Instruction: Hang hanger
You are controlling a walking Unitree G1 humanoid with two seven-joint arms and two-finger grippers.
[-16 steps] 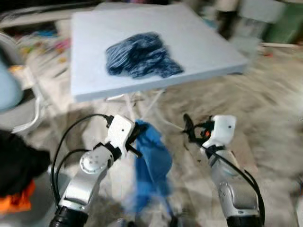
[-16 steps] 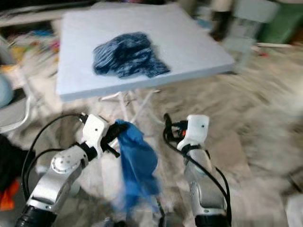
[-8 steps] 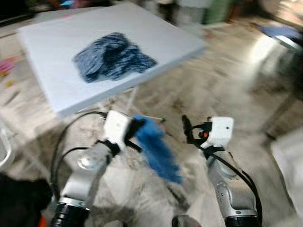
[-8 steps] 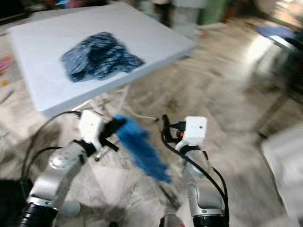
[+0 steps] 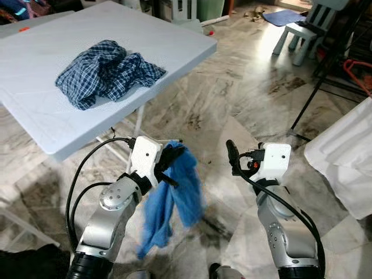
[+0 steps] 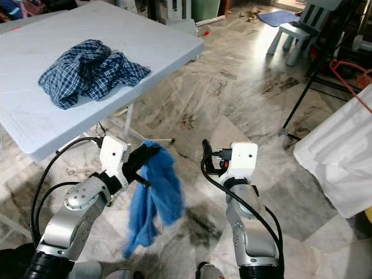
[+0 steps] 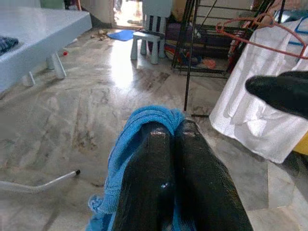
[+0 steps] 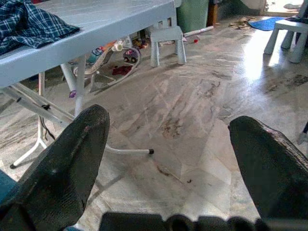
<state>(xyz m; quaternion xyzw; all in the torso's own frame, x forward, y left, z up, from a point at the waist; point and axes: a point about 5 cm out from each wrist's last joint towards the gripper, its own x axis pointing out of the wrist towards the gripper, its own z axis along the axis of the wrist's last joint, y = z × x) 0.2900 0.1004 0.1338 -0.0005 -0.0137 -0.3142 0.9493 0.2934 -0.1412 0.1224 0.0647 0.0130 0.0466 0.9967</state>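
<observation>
Blue cloth (image 5: 174, 195) hangs limp from my left hand (image 5: 172, 160), whose two black fingers (image 7: 163, 178) are pressed together on its top edge; the rest of the fabric drapes straight down below the hand, above the marble floor (image 5: 232, 99). Just across from it, at about the same height, my right hand (image 5: 230, 154) is held up with its fingers (image 8: 72, 159) spread wide and nothing between them. Beyond and to the outer side of my left hand stands the pale blue folding worktop (image 5: 174, 46), and on it a crumpled dark blue checked shirt (image 5: 104, 71) lies well apart from both hands. Far out past my right hand, toward its outer side, I see a white garment (image 6: 340, 157) draped low, a black metal rack (image 7: 192, 43) behind it, and an orange-red hanger (image 7: 250, 36) hooked up at the top of that white garment; the hanger is well away from both hands and neither touches it. A small grey-blue stool (image 5: 305, 35) sits on the floor farther back, and a blue mat (image 5: 282, 16) lies beyond it.
</observation>
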